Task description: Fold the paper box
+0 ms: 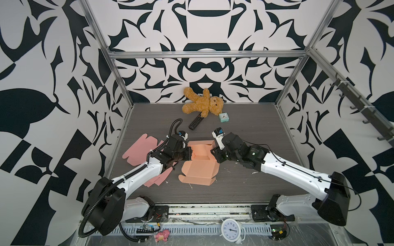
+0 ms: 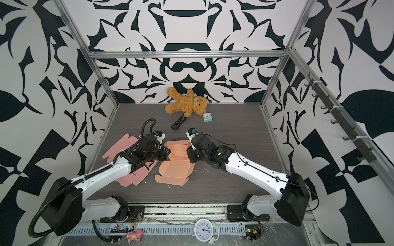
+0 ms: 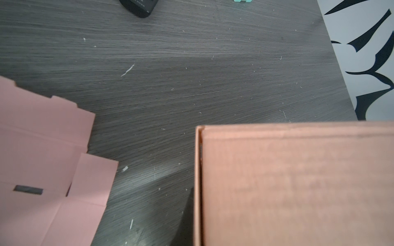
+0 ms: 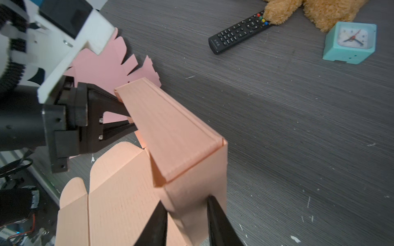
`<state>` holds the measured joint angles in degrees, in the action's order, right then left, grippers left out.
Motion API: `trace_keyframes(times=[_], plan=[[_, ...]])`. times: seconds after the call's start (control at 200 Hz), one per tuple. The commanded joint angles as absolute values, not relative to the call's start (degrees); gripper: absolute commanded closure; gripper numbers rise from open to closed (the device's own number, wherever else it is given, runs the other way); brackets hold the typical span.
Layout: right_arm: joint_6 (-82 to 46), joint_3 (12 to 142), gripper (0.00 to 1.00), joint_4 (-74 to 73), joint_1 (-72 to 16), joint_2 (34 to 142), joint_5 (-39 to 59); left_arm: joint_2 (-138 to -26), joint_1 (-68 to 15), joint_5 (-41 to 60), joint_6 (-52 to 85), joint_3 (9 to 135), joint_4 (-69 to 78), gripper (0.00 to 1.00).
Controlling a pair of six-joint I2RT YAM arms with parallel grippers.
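Observation:
The orange paper box [image 1: 199, 170] lies mid-table in both top views, its back and side walls raised and its lid panel [image 2: 174, 170] flat toward the front. My left gripper [image 1: 191, 154] is shut on the box's left wall; the right wrist view shows its fingers [image 4: 119, 106] pinched together at that wall's edge. The left wrist view shows the box wall [image 3: 298, 181] close up, beside a pink blank and bare table, with the jaws hidden. My right gripper [image 4: 185, 202] straddles the right wall [image 4: 191, 181], one finger on each side but not closed on it. In the top views it [image 2: 188, 154] sits at the box's right end.
Flat pink box blanks [image 1: 140, 149] lie under and beside the left arm. A teddy bear [image 1: 202, 104], a black remote [image 1: 195, 121] and a teal clock [image 1: 223, 117] sit at the back. A white alarm clock [image 1: 229, 229] and a pink toy [image 1: 162, 235] rest on the front rail.

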<state>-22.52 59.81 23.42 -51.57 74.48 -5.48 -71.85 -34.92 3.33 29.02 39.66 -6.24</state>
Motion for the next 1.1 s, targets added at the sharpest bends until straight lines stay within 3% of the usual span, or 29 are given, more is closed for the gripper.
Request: trace_keyframes(times=[0.0, 0.53, 1.095], plan=[[-24.5, 63.6, 0.66, 26.1, -54.1, 75.4, -14.2, -71.4, -36.2, 1.2, 30.8, 39.6, -4.4, 1.00], [-31.7, 73.4, 0.66, 39.1, -62.2, 85.8, -37.0, -72.1, -39.0, -1.4, 34.8, 38.8, -1.5, 1.00], [-36.6, 75.6, 0.67, 42.4, -63.3, 91.3, -48.8, -72.3, -39.2, 0.7, 37.7, 38.5, 1.2, 1.00]])
